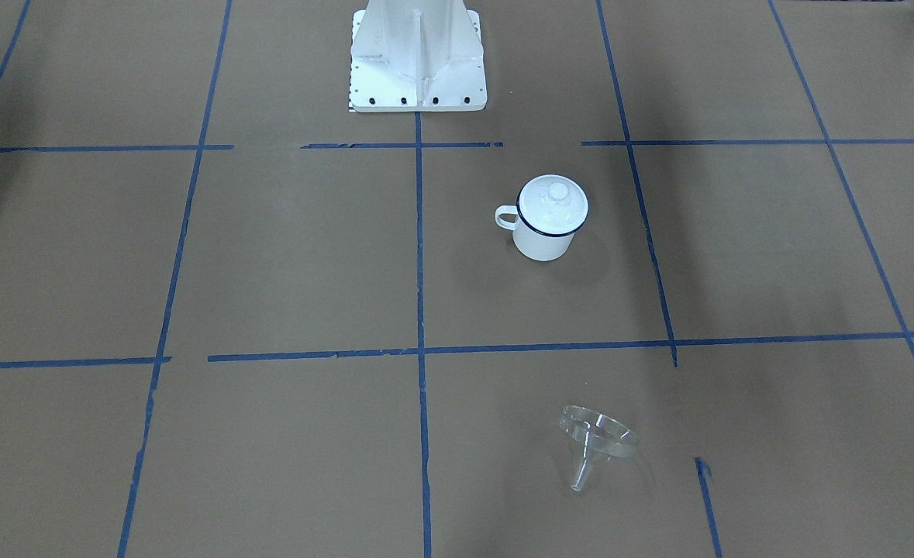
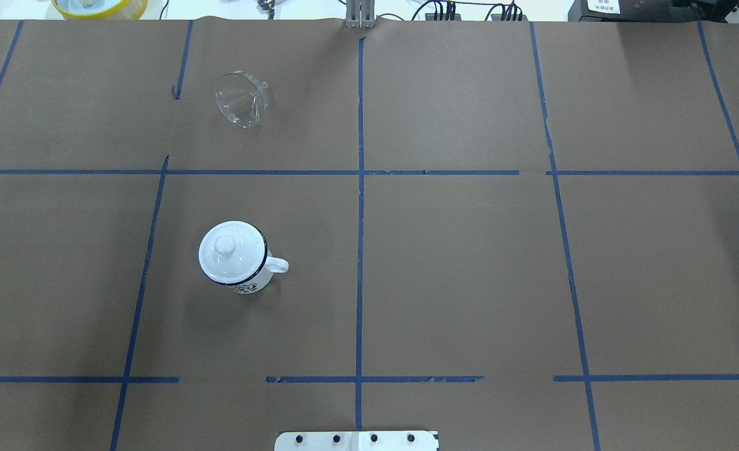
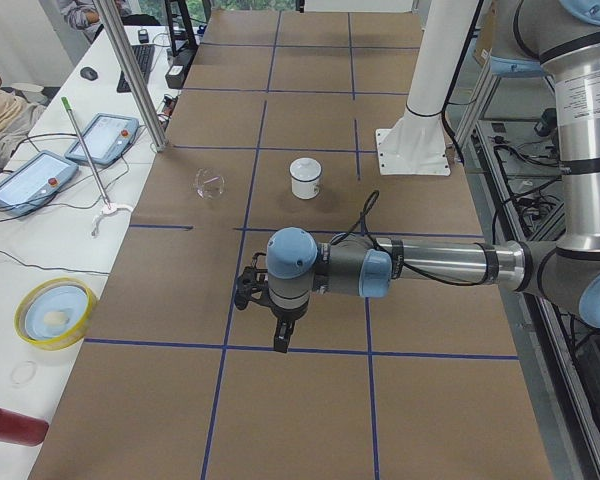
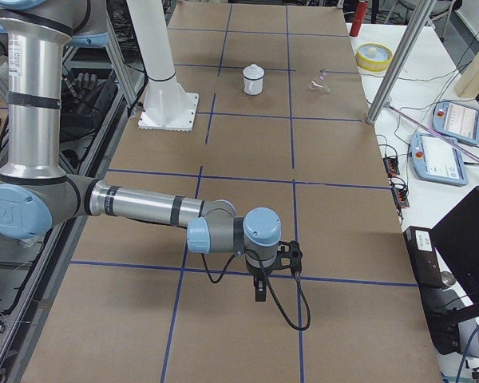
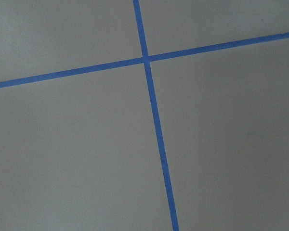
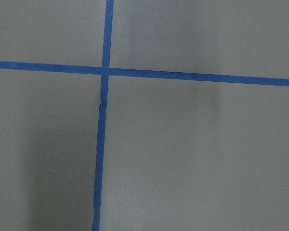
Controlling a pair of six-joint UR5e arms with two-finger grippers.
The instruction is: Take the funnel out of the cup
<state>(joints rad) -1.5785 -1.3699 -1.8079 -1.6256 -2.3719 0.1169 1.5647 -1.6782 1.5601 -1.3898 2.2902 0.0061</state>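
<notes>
The clear funnel [image 1: 596, 438] lies on its side on the brown table, apart from the cup; it also shows in the overhead view [image 2: 242, 100]. The cup [image 1: 547, 232], a white enamel mug with a dark blue rim, stands upright [image 2: 244, 285] with a white knobbed lid [image 2: 228, 247] on top. My left gripper [image 3: 280, 335] shows only in the exterior left view, well above the table and far from both. My right gripper [image 4: 259, 291] shows only in the exterior right view, also far away. I cannot tell whether either is open or shut.
The white robot base [image 1: 418, 62] stands at the table's near edge. A yellow bowl [image 3: 55, 312], teach pendants [image 3: 30, 180], a red bottle [image 3: 10, 425] and a metal pole [image 3: 130, 70] lie along the operators' side. Blue tape lines grid the table.
</notes>
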